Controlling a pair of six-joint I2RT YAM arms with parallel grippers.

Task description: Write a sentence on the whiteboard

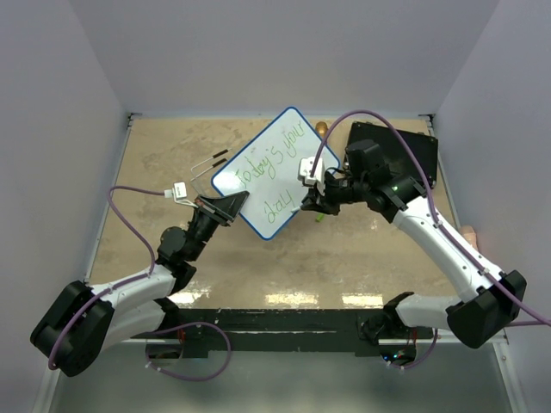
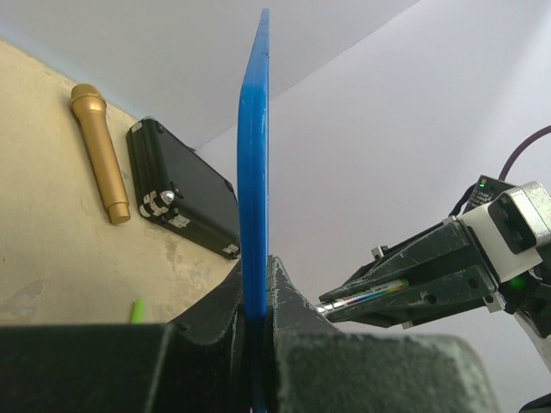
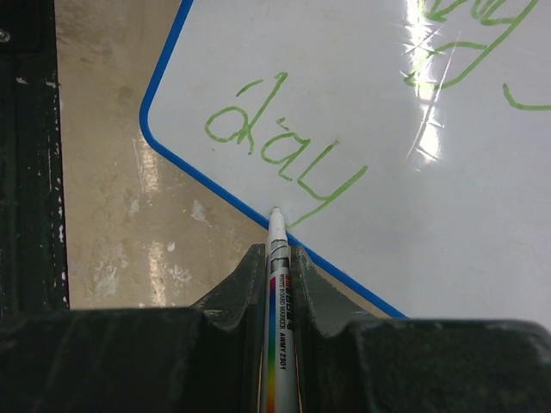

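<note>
left tool (image 1: 233, 205) clamped, right tool (image 1: 307, 205) clamped

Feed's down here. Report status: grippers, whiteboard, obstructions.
Left gripper shut on whiteboard edge. Right gripper shut on marker, tip at rim beside green "day". Black case, gold microphone beyond board, off the writing face.

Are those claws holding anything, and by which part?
The left gripper pinches the whiteboard by its blue rim; the right gripper clamps a marker around its barrel.
</note>
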